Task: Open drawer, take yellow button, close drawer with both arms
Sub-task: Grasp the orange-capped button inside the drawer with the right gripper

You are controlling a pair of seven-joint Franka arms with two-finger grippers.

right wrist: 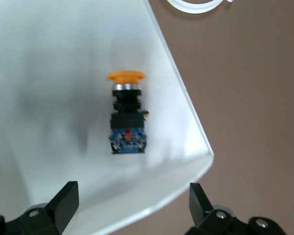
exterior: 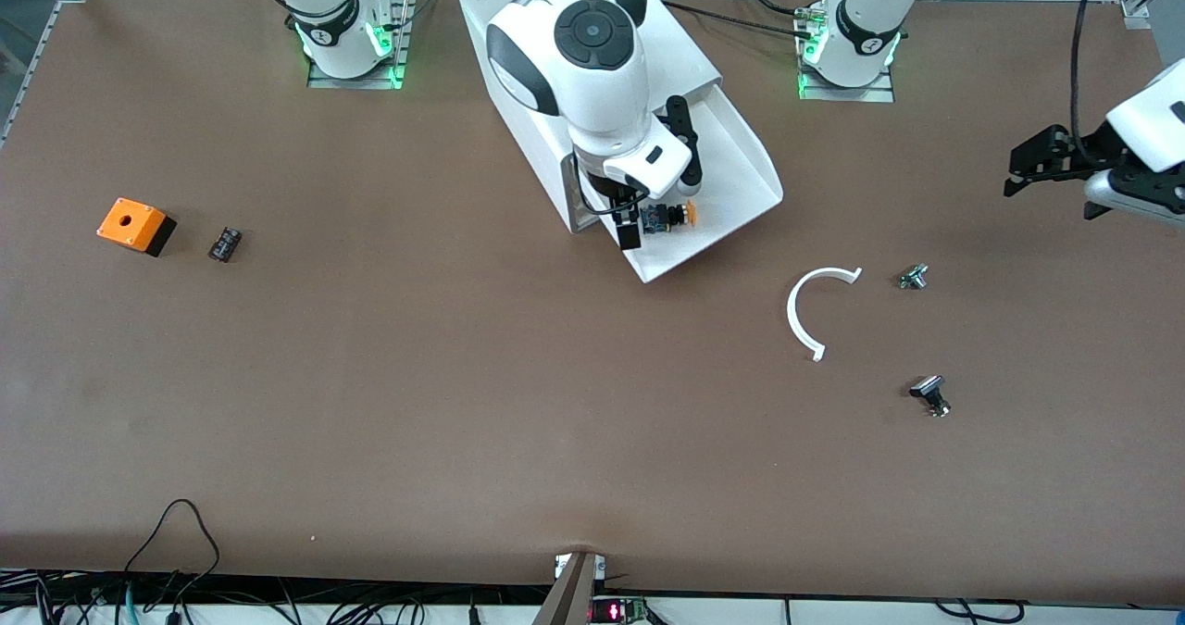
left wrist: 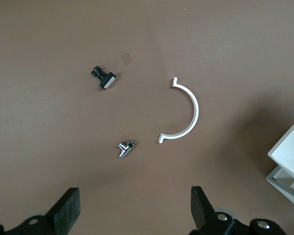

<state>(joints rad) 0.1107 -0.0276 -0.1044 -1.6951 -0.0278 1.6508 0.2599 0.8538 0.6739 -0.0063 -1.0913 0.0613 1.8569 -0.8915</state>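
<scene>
Right wrist view: spread black right gripper (right wrist: 132, 208) above orange-capped black button (right wrist: 127, 115) lying in pulled-out white tray drawer (right wrist: 49, 73); no readable writing. Spread left gripper (left wrist: 134, 205) waiting high over table.

Brown table (exterior: 370, 403), white cabinet (exterior: 518, 23), orange box (exterior: 135, 225), white half-ring (exterior: 802, 315), small parts
</scene>
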